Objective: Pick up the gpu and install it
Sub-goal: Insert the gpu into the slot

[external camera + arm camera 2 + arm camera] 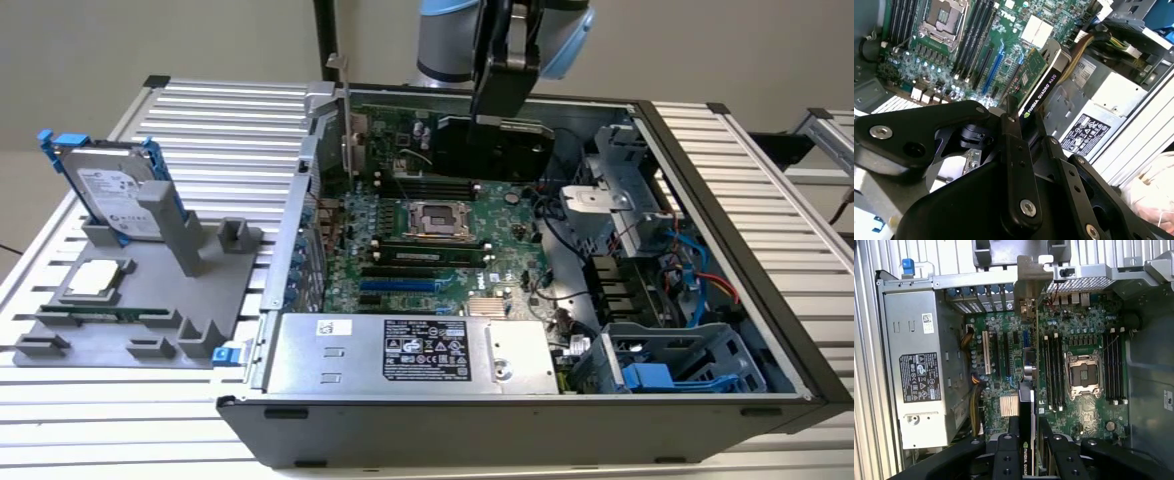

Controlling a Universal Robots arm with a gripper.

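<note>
The gpu [1026,405] is held edge-on, clamped in the hand [1027,440] over the board [1081,335] inside the case [534,435], and is judged light, stiff and fragile, best gripped across its cooler block, clear of the connector edge.

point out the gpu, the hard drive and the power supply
green gpu card with black cooler block [491,155], exterior view, on the cooler face
silver hard drive in blue frame [107,185], exterior view, on its labelled face
silver power supply box [334,358], exterior view, on its top panel
</note>
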